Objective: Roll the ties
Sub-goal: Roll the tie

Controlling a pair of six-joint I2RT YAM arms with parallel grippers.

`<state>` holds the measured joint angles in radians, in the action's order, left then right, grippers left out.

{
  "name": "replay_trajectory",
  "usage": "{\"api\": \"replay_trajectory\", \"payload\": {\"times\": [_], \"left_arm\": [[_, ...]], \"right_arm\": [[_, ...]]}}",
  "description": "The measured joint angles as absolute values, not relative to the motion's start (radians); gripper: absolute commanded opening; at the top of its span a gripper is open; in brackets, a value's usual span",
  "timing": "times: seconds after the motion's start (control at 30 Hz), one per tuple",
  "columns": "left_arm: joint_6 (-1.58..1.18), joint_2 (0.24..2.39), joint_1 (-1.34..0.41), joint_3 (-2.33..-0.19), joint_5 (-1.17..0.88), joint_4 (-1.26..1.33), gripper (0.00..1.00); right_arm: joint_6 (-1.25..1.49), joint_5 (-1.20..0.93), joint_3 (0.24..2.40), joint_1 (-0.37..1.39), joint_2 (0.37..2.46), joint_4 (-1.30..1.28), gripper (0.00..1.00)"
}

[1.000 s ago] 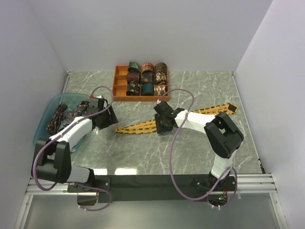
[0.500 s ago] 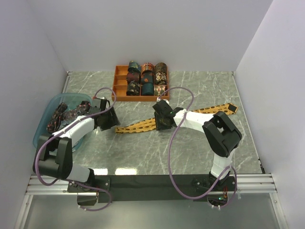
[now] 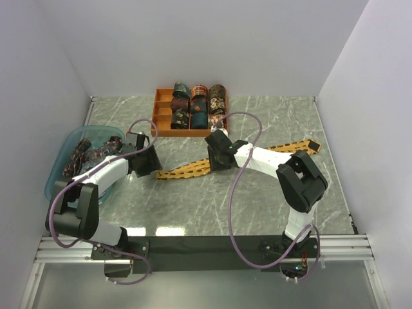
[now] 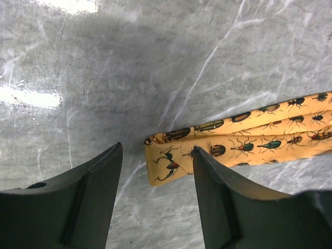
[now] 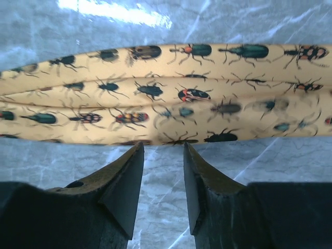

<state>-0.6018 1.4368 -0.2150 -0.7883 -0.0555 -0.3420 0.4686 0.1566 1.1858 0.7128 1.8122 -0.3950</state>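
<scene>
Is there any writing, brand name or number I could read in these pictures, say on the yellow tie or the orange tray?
No readable text in any view.
yellow tie: only a beetle print, no words or label showing.
orange tray: no marking visible.
rolled ties in the tray: too small to tell.
blue basin: nothing legible.

Seen from above, the middle of the mustard tie (image 3: 183, 171) is covered by the right arm (image 3: 261, 158). In the left wrist view it is cut off by the right edge, and in the right wrist view by both side edges. The ties (image 3: 82, 154) in the basin (image 3: 54, 174) are partly hidden by the left arm (image 3: 106, 170), and their patterns cannot be made out.
</scene>
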Motion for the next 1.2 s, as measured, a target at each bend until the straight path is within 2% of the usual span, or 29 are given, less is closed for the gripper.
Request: {"api": "replay_trajectory", "payload": {"times": [0.47,0.83,1.1,1.2], "left_arm": [[-0.602,1.438,-0.215,-0.788,-0.055,-0.345,0.61],[-0.602,1.438,-0.215,-0.788,-0.055,-0.345,0.61],[-0.602,1.438,-0.216,-0.788,-0.055,-0.345,0.61],[-0.602,1.438,-0.216,-0.788,-0.055,-0.345,0.61]], "right_arm": [[0.440,0.144,1.249,0.713,1.792,-0.489,0.43],[0.416,0.157,1.296,0.713,1.925,-0.484,0.38],[0.398,0.160,1.310,0.713,1.954,-0.464,0.26],[0.393,0.161,1.309,0.713,1.957,-0.452,0.16]]}}
